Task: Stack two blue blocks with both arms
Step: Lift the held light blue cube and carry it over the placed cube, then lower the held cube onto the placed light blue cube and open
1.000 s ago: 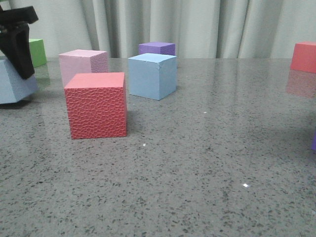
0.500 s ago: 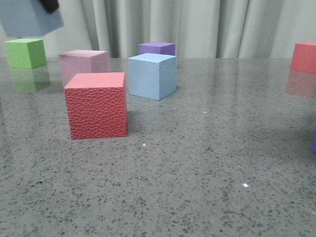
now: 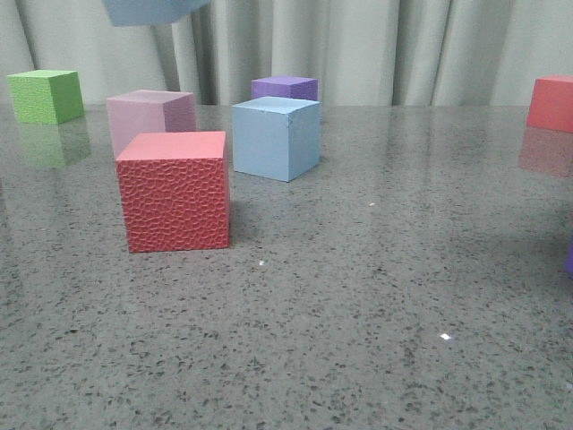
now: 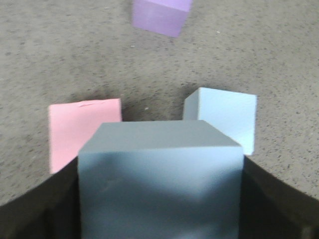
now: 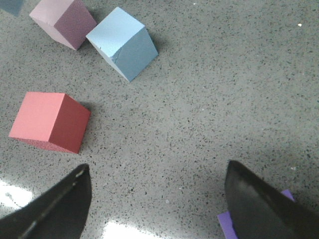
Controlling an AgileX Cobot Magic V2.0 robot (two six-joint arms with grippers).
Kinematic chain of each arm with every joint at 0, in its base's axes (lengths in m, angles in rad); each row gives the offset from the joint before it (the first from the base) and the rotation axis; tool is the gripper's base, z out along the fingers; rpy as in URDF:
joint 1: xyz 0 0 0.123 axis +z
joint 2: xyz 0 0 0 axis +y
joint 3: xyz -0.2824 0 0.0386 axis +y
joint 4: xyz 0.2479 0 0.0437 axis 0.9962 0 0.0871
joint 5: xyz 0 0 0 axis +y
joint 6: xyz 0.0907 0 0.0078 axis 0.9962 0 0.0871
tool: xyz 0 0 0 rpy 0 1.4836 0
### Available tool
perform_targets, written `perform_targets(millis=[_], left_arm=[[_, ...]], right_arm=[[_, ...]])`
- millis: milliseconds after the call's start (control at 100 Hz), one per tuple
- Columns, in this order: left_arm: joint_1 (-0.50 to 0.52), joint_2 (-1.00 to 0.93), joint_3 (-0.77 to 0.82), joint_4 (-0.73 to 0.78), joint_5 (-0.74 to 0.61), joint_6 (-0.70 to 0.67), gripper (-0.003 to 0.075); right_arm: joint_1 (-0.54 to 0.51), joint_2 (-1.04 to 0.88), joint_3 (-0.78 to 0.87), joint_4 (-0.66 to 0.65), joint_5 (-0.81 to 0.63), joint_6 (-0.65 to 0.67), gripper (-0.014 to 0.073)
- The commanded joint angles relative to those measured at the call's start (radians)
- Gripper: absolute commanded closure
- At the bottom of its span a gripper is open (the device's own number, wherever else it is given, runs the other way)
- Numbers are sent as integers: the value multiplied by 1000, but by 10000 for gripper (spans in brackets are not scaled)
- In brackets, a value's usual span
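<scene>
One blue block hangs in the air at the top edge of the front view, above the pale pink cube; the gripper itself is cut off there. In the left wrist view that block fills the space between the dark fingers of my left gripper, which is shut on it. The second blue block rests on the table in the middle, also seen below and ahead of the held one and far from my right gripper. My right gripper is open over bare table.
A red cube stands in front of a pale pink cube. A purple cube sits behind the resting blue block, a green cube at far left, another red cube at far right. A purple cube lies by the right finger.
The left gripper has lifted the blue block from the table at the far left, carrying it up and to the right until only its underside shows at the top edge.
</scene>
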Motion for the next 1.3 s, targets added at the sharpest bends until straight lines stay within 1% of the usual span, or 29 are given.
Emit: perform_targets(millis=[0, 180, 370, 740, 1290], left_arm=[[-38, -15, -58, -14, 13, -16, 405], [-97, 45, -114, -16, 13, -16, 405], [-127, 98, -158, -18, 13, -20, 405], [-133, 162, -183, -40, 9, -20, 405], [-133, 166, -183, -65, -9, -19, 403]], right_arm=[[-1, -15, -25, -12, -57, -8, 35], [-1, -15, -25, -12, -56, -8, 35], [-1, -15, -25, -12, -57, -8, 35], [-1, -15, -25, -12, -57, -8, 35], [-1, -14, -25, -12, -64, -8, 35]])
